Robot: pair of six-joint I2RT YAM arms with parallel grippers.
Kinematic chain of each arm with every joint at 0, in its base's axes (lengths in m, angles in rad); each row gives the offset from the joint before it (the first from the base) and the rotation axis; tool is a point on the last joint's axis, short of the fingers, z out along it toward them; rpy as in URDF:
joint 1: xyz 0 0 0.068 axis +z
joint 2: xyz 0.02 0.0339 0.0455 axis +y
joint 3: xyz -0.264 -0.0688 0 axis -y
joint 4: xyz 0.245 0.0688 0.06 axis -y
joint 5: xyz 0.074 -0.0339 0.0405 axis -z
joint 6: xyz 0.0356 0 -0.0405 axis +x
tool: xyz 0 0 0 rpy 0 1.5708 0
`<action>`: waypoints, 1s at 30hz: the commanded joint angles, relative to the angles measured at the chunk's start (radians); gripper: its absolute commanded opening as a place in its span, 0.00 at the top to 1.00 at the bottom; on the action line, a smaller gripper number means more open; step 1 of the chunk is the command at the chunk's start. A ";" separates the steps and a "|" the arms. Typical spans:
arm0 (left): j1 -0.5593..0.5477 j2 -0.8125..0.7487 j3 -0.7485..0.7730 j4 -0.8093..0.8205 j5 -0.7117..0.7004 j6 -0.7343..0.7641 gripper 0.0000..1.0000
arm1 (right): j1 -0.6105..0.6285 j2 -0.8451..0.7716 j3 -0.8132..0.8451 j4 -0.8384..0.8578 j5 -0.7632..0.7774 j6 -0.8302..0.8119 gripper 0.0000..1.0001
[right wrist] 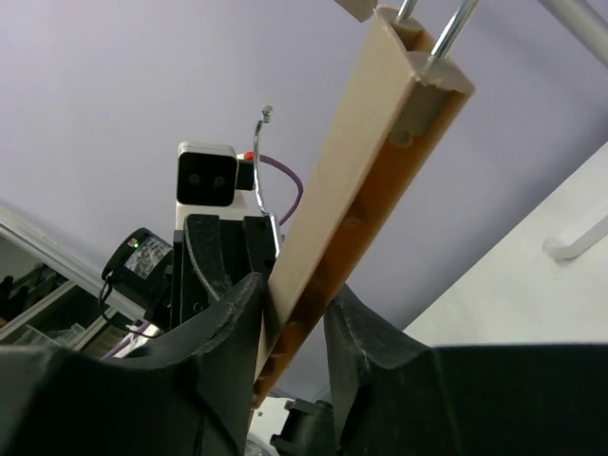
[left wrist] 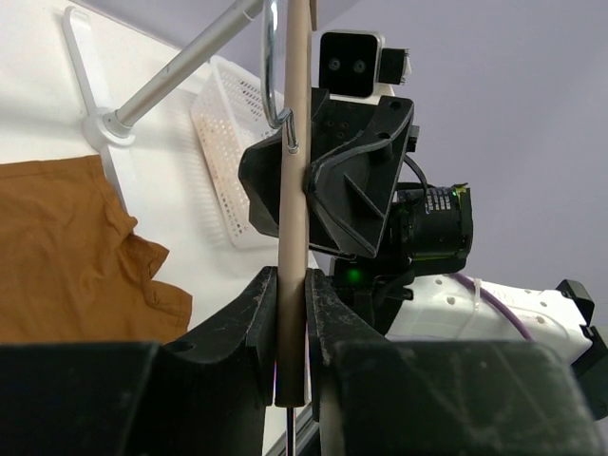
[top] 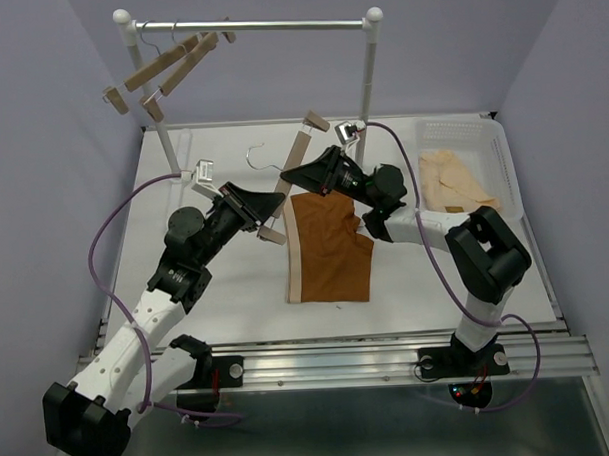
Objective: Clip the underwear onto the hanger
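The rust-brown underwear (top: 330, 249) lies flat on the white table, its pale waistband to the left; part of it shows in the left wrist view (left wrist: 66, 247). The light-wood hanger (top: 300, 153) hangs tilted in the air above the waistband, with its wire hook (top: 257, 155) pointing left. My left gripper (top: 268, 215) is shut on the bar near its lower clip, the bar (left wrist: 294, 190) pinched between both fingers (left wrist: 256, 313). My right gripper (top: 293, 174) is closing around the bar near the middle, and has not yet clamped the wood (right wrist: 361, 161).
A white garment rack stands at the back, its rail (top: 252, 26) carrying two more wooden clip hangers (top: 169, 68). One rack foot (top: 198, 174) sits close to my left gripper. A white basket (top: 461, 132) at the right holds a cream garment (top: 458, 181).
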 commanded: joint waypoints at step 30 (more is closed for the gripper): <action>-0.022 -0.113 -0.103 -0.024 0.261 0.148 0.01 | -0.002 -0.141 -0.041 0.015 0.009 -0.021 0.99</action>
